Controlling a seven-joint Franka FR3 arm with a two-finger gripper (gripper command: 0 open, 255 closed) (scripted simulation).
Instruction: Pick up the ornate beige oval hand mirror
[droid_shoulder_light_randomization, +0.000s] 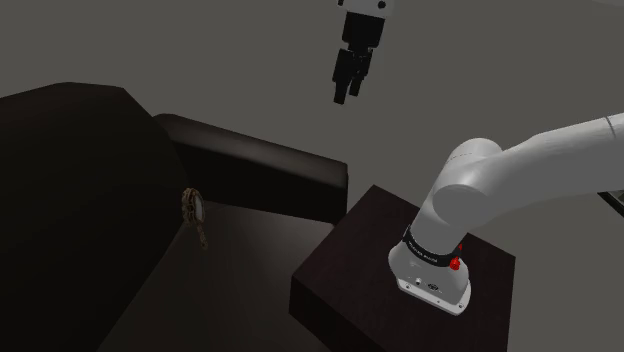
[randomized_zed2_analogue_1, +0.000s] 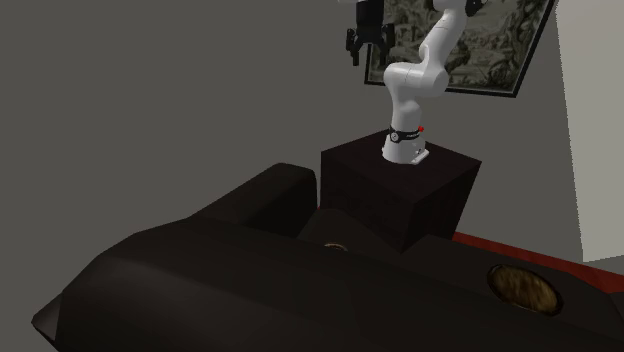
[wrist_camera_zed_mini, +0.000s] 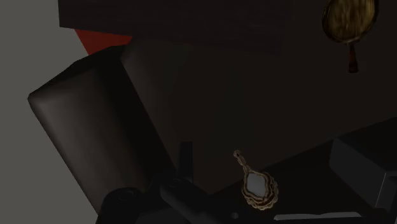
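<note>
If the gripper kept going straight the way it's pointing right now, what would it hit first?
Probably the dark sofa seat, close beside the hand mirror. The gripper hangs high above, pointing down, with nothing between. Depth is unclear, so it might touch the mirror itself.

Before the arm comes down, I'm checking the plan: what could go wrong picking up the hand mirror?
The hand mirror lies close against the raised back of the dark sofa, so the gripper, high overhead, might hit the upholstery. A second oval brownish-gold object farther off could be mistaken for it.
</note>
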